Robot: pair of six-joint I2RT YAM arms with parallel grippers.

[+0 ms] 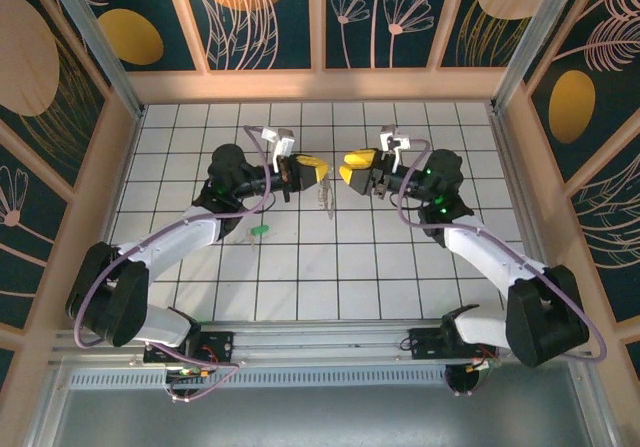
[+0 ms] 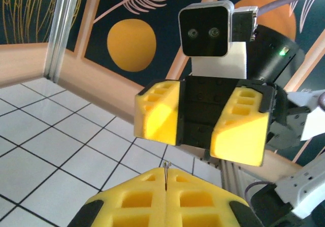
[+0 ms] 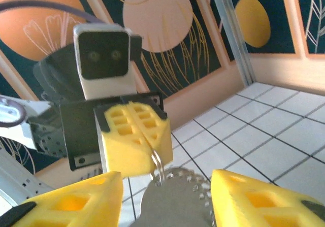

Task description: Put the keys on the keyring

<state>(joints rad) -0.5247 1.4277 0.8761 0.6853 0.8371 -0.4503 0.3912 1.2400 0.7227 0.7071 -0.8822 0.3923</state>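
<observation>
My left gripper (image 1: 318, 172) is raised over the middle of the tiled floor and shut on the keyring (image 3: 160, 162), a thin wire loop pinched between its yellow fingers (image 3: 133, 135). The same wire pokes out at their tips (image 2: 166, 171). A silvery key (image 3: 177, 204) with a jagged edge hangs from the keyring. My right gripper (image 3: 166, 180) faces the left one, open, one finger on each side of that key, with a gap showing on the left side only. In the top view ring and key dangle (image 1: 325, 199) below the left fingertips. A green-headed key (image 1: 260, 230) lies on the floor.
The white tiled floor (image 1: 400, 267) is fenced by wooden walls with patterned panels (image 1: 260, 7). The two grippers nearly meet tip to tip at the centre. The arm bases sit on the rail (image 1: 320, 342) at the near edge.
</observation>
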